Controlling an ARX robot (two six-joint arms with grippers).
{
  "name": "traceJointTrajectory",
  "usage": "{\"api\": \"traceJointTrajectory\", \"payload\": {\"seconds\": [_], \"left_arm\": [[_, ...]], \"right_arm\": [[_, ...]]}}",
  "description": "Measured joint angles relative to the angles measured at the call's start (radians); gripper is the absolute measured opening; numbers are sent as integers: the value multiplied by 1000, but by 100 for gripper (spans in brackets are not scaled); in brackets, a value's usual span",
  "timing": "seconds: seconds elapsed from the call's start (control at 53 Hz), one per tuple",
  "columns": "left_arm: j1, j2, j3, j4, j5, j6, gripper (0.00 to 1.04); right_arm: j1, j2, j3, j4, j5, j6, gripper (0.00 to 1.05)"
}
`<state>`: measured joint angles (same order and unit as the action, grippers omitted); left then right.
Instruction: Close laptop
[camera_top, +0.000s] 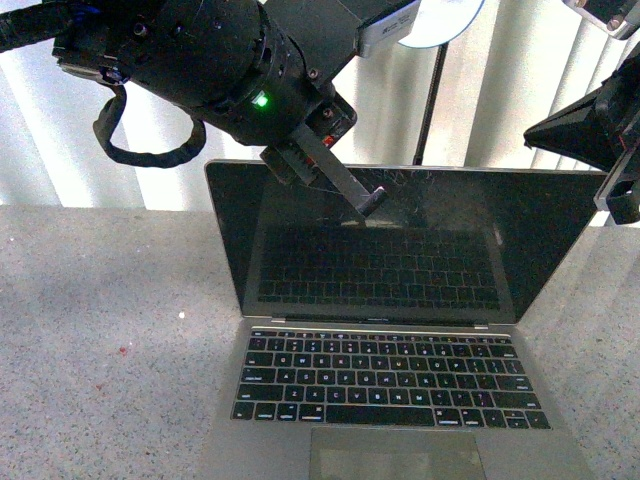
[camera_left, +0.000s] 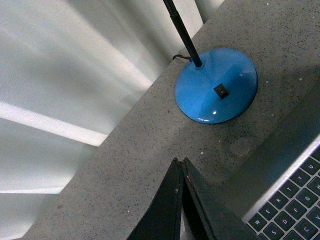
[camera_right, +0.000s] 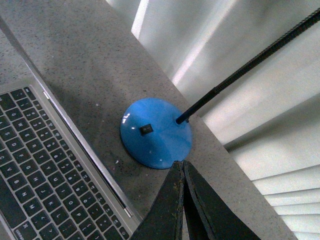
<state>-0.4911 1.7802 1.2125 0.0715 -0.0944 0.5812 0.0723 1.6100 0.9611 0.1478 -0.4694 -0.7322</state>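
Two grippers of mine were both clenched on nothing, fingers pressed flat together. My left gripper (camera_top: 372, 203) hung at the upper part of the laptop (camera_top: 400, 380)'s dark screen (camera_top: 300, 240), and whether it touched I could not tell. My right gripper (camera_right: 181, 165) was off the laptop's right side. The laptop stood open on the speckled grey table (camera_top: 100, 330), with a blue lamp base (camera_left: 216, 85) behind it.

The slim silver-grey metal laptop (camera_top: 390, 328) is showing black keys (camera_top: 385, 385) and a glossy black screen (camera_top: 420, 255). The grey stone counter (camera_top: 110, 340) is looking speckled. The round blue lamp base (camera_left: 216, 85) is bearing a black switch (camera_left: 220, 91).
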Motion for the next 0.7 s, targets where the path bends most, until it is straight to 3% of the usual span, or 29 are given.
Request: {"api": "traceJointTrajectory", "payload": {"seconds": [0.698], "left_arm": [[3,-27,-16,-87,35,46,4]], "right_arm": [[11,-23,-20,-145,-28,-106,3]]}}
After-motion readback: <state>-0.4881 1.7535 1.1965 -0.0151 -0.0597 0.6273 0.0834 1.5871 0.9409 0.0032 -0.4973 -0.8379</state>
